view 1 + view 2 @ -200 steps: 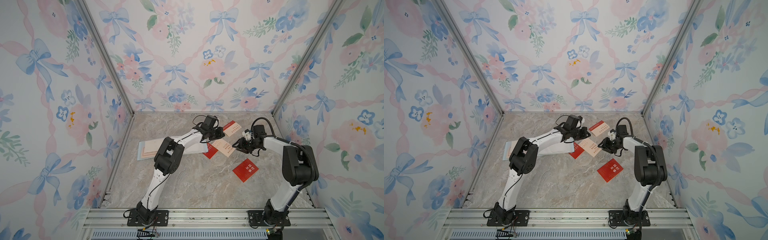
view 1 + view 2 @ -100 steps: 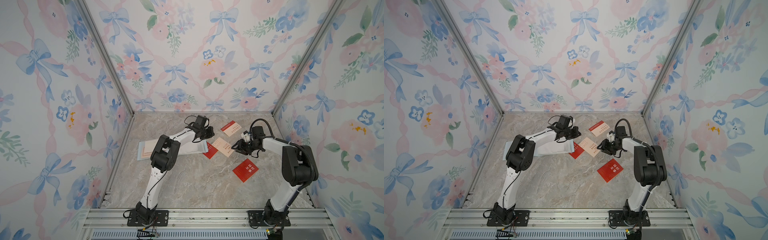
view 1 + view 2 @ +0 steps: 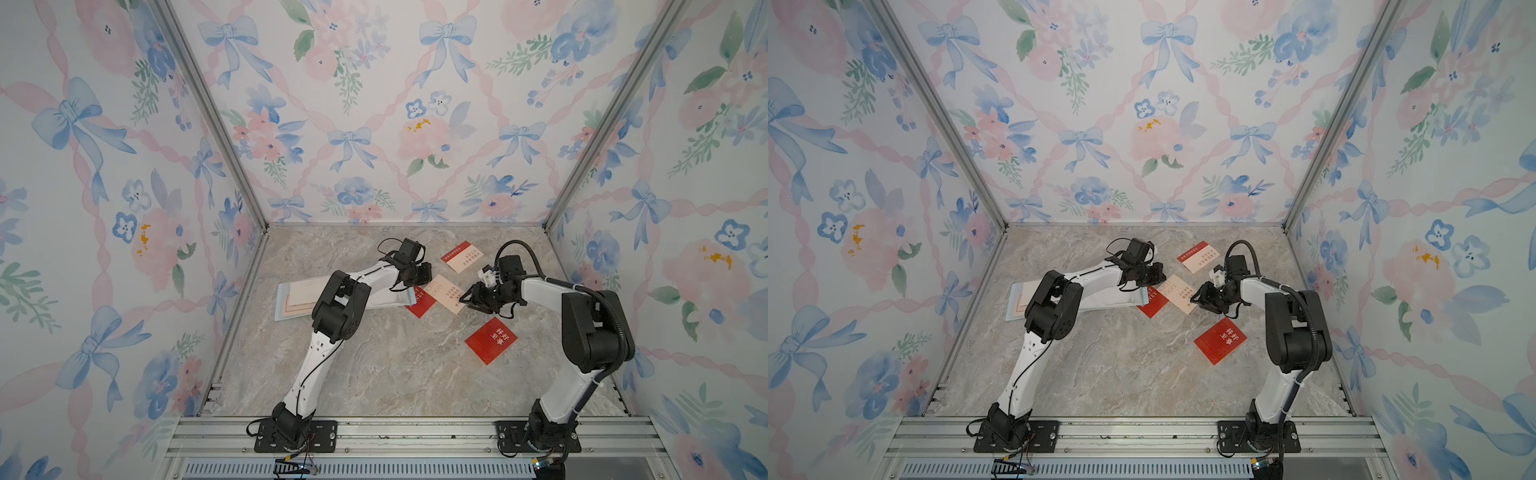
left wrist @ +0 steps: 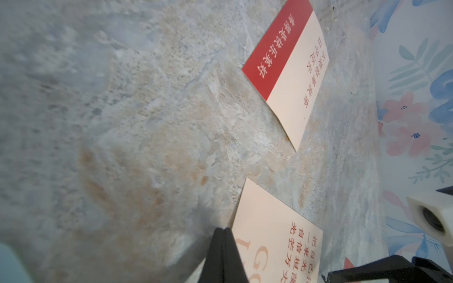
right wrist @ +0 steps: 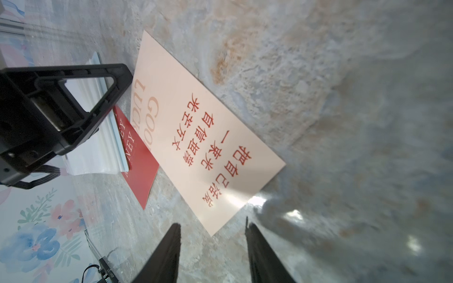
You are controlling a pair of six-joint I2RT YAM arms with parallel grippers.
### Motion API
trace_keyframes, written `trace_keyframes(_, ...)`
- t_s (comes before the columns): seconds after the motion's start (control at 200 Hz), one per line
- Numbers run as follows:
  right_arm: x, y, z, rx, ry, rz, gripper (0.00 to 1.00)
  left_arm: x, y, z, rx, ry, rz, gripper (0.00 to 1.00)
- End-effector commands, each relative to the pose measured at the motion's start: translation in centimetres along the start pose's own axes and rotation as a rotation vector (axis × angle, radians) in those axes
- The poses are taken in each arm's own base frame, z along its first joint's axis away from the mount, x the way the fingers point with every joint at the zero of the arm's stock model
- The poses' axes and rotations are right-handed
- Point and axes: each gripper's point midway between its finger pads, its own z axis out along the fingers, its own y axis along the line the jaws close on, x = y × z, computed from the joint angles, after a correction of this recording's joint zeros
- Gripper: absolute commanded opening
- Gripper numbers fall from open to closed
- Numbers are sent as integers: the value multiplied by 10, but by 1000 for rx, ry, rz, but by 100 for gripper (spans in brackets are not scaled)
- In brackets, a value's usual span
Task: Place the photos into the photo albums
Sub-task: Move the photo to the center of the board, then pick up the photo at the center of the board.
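Right wrist view: cream card (image 5: 196, 137) lettered "GOO", "LUC"; red card (image 5: 142, 169), "NEY"; right gripper (image 5: 212, 224) parted, empty; left gripper (image 4: 223, 230) closed.

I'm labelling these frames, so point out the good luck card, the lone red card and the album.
Good luck card (image 5: 196, 137): right wrist view, middle of its cream face.
Lone red card (image 3: 491, 340): top view, centre of its red face.
Album (image 3: 281, 302): top view, its bare pale blue edge.

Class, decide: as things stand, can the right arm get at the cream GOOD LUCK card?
Probably yes: the right claw stands open at a corner of the cream card, nothing between them; it lies flat, so pinching may be awkward.
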Motion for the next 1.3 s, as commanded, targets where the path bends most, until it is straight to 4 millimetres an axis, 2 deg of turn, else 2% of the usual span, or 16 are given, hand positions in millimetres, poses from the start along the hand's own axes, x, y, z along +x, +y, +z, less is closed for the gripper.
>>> trace_keyframes(0.0, 5, 4, 2, -3, 10, -15, 46, 11, 9, 11, -31, 31, 23, 3)
trace_keyframes(0.25, 9, 5, 6, 3, 23, -13, 46, 26, 19, 13, -59, 61, 26, 3)
trace_keyframes(0.58, 9, -7, 16, 13, 28, 3, 46, 34, 12, 12, -44, 82, 42, 3)
trace_keyframes(0.78, 9, -8, 23, 6, 33, 16, 45, 45, 17, 6, -53, 104, 37, 3)
trace_keyframes(1.0, -4, -11, 19, -49, -24, 71, 46, 55, 18, 0, -61, 121, 32, 3)
trace_keyframes(1.295, -25, 1, 14, -193, -115, 164, 46, 65, 9, 2, -51, 138, 39, 3)
